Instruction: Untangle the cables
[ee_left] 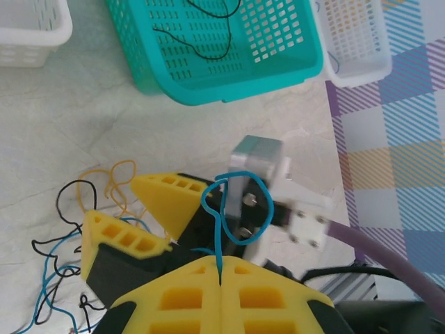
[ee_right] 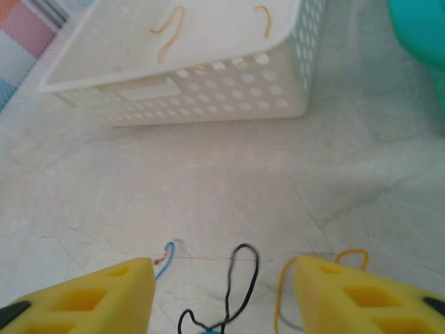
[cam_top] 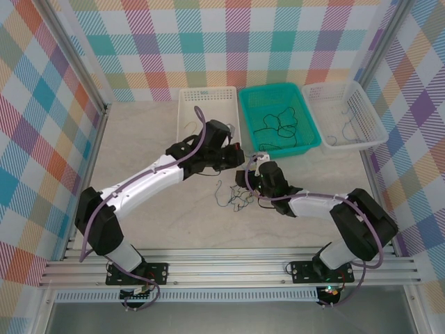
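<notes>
A loose tangle of cables (cam_top: 233, 195) in orange, black and blue lies on the table between the two arms. My left gripper (ee_left: 220, 261) is shut on a blue cable (ee_left: 229, 202), which loops up out of the closed yellow fingers. In the top view the left gripper (cam_top: 236, 158) hangs just above the tangle. My right gripper (ee_right: 224, 268) is open and low over the table, with a black cable loop (ee_right: 243, 278) between its fingers. A blue cable end (ee_right: 167, 254) lies by its left finger and an orange cable (ee_right: 281, 292) by its right finger. The right gripper (cam_top: 243, 182) hangs over the tangle.
Three baskets stand along the back: a white basket (cam_top: 186, 111) holding orange cords (ee_right: 170, 31), a teal basket (cam_top: 314, 136) with black cords (cam_top: 274, 125), and a white basket (cam_top: 372, 122) with a thin cord. Checked walls close the sides.
</notes>
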